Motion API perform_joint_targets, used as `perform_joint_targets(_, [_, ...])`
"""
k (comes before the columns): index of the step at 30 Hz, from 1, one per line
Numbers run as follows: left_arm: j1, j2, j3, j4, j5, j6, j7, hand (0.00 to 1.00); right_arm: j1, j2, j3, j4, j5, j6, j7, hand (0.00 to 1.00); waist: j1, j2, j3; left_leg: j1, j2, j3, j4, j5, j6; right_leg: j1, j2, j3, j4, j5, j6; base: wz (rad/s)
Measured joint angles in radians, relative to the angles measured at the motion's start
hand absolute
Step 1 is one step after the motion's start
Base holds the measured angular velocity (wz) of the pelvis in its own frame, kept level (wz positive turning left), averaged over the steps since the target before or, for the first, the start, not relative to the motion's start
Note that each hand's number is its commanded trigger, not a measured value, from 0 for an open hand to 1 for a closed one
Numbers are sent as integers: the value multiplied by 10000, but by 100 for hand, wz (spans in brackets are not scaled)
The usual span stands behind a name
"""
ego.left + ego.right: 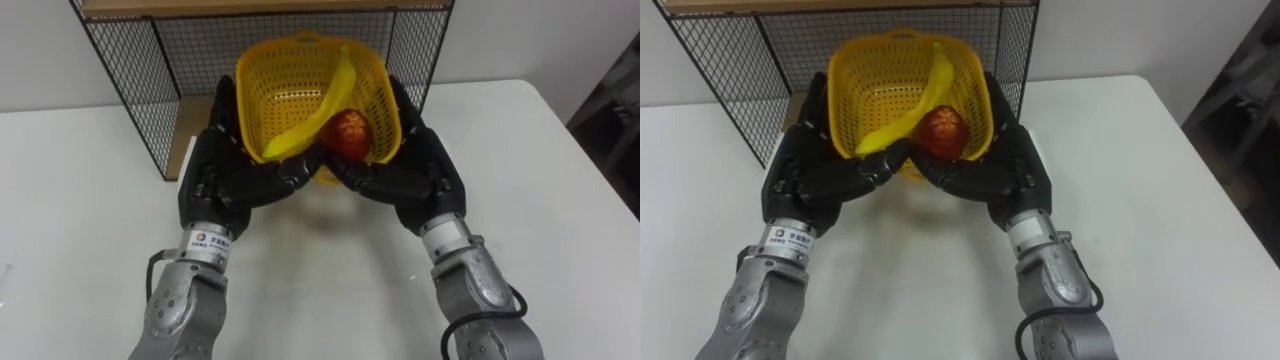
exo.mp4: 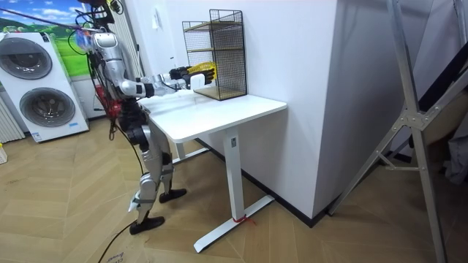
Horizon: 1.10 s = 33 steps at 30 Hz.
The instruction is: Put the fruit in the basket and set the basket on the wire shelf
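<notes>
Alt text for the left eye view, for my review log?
The left hand and right hand cup a yellow basket holding a banana and a red fruit, thumbs meeting over its near edge. It tilts toward the camera, before the wire shelf on a white table.

Yellow basket [image 1: 285, 80] raised off the white worktop [image 1: 80, 230], tipped toward the camera. Left hand [image 1: 222, 168] and right hand [image 1: 422, 165] cup its sides, thumbs meeting over its near edge. Banana [image 1: 328, 100] and a red fruit [image 1: 350, 133] lie inside. Wire shelf [image 1: 125, 80] just behind.
</notes>
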<state>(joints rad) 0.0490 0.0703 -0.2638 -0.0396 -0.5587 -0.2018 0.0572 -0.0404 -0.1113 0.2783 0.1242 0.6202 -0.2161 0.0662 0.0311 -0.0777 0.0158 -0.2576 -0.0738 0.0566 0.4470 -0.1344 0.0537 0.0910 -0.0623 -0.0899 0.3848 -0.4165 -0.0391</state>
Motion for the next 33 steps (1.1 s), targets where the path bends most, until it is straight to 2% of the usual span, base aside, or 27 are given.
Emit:
perform_joint_targets(2, [0, -4, -20, 10, -14, 0, 0, 0, 0, -1, -3, -24, -9, -5, -12, 0, -12, -12, -1, 64, -137, 131, 12, -94, 123, -21, -173, -24, 333, -90, 165, 2])
perform_joint_targets(3, [-2, -11, 10, 16, -18, -1, 0, 0, -1, 28, -1, -60, -9, -6, -38, 0, 8, -6, -3, 106, -218, 214, 26, -178, 212, -132, -345, -157, 854, -174, 322, -3])
perform_joint_targets(4, [-5, -13, 18, 16, -18, -1, 0, 0, 0, 31, 10, -70, -7, -15, -53, 0, -5, -1, -4, 119, -259, 225, 19, -231, 261, -279, -453, -317, 1262, -202, 375, -5])
perform_joint_targets(5, [-7, -12, 12, 21, -30, 0, 0, 0, 3, 24, 36, -67, -1, -19, -111, 0, 11, -6, 1, 195, -327, 237, 105, -344, 363, -595, -697, -539, 2162, -166, 501, 3])
perform_joint_targets(7, [-103, 16, 17, 20, -87, -2, 0, 0, -71, 60, 32, -66, -26, -51, -180, 0, 3, -100, 86, 250, -454, 196, 338, -488, 524, -1154, -1011, -643, 3668, 80, 812, 10])
perform_joint_targets(9, [-99, 13, 9, 46, -79, 1, 20, 0, -105, 58, 36, -58, -55, -51, -201, 0, -9, -76, 113, 304, -478, 155, 395, -542, 607, -1399, -1094, -663, 4251, 377, 889, 7])
perform_joint_targets(10, [-89, 14, 16, 45, -73, 1, 32, 0, -81, 53, 47, -25, -57, -49, -201, 0, 14, 26, 162, 434, -469, 61, 376, -615, 646, -1445, -1075, -754, 4403, 616, 896, 4])
perform_joint_targets(11, [-89, 16, 18, 44, -66, 0, 32, 0, -74, 50, 49, -6, -70, -49, -201, 0, 34, 102, 171, 484, -466, -4, 377, -638, 673, -1465, -1036, -772, 4493, 756, 892, 0])
perform_joint_targets(12, [-82, 33, 12, 46, -69, 1, 38, 0, -78, 50, 31, 55, -156, -50, -192, 0, -3, 238, 173, 565, -452, -109, 330, -653, 704, -1465, -909, -713, 4461, 849, 941, -13])
perform_joint_targets(14, [-84, 34, 45, 48, -69, -7, 71, 0, -188, 105, 35, 200, -163, -46, -188, 0, 19, 410, 138, 623, -491, -316, 114, -552, 797, -1556, -825, -652, 3741, 402, 951, -20])
perform_joint_targets(15, [-83, 36, 79, 108, -58, -10, 69, 0, -176, 156, 34, 228, -200, -25, -188, 0, 13, 453, 143, 704, -491, -316, -99, -361, 822, -1716, -797, -666, 2865, 298, 959, -12])
perform_joint_targets(16, [-83, 35, 77, 239, -52, -4, 58, 0, -168, 200, 35, 274, -268, 29, -188, 0, 10, 429, 129, 781, -526, -313, -223, -256, 822, -1804, -787, -667, 1946, 389, 967, 0])
perform_joint_targets(17, [-78, 39, 61, 302, -49, 2, 53, 0, -168, 213, 30, 279, -277, 65, -188, 0, -9, 421, 127, 797, -547, -333, -222, -243, 805, -1821, -759, -712, 1648, 776, 875, 22])
perform_joint_targets(18, [-29, 32, -19, 343, -51, 44, 44, 0, -123, 186, -1, 314, -269, 140, -190, 0, -84, 406, 56, 874, -531, -360, -259, -185, 716, -1747, -748, -773, 1439, 923, 804, 14])
perform_joint_targets(19, [-20, 14, -46, 343, -28, 48, 43, 0, -124, 164, -33, 320, -268, 183, -190, 0, -46, 409, 6, 894, -487, -351, -321, -164, 685, -1719, -700, -781, 1281, 935, 813, -4])
perform_joint_targets(21, [-35, 49, -21, 318, 86, 43, 2, 0, -141, 188, -70, 308, -257, 205, -188, 0, 54, 428, -49, 983, -268, -411, -567, -77, 566, -1420, -399, -887, 510, 1326, 728, -14])
perform_joint_targets(23, [-35, 56, -12, 317, 92, 46, 2, 0, -168, 190, -80, 308, -281, 232, -185, 0, 44, 398, -53, 981, -190, -466, -755, 16, 539, -1317, -217, -891, 69, 1558, 717, 0])
perform_joint_targets(25, [-38, 73, -14, 296, 92, 50, 3, 0, -168, 194, -86, 308, -280, 292, -185, 0, 14, 405, -46, 975, -150, -490, -966, 140, 538, -1270, -117, -882, -290, 1788, 769, 0])
perform_joint_targets(28, [-41, 81, -12, 290, 62, 84, 3, 0, -168, 209, -200, 241, -277, 453, -188, 0, -14, 426, -34, 993, -45, -478, -1109, 213, 528, -1100, 15, -901, -788, 2069, 729, -5])
perform_joint_targets(33, [-91, 79, -31, 287, 62, 93, 2, 0, -168, 203, -283, 127, -337, 459, -218, 0, -33, 457, -16, 1140, -10, -464, -1137, 208, 529, -901, 51, -903, -955, 2126, 663, -1])
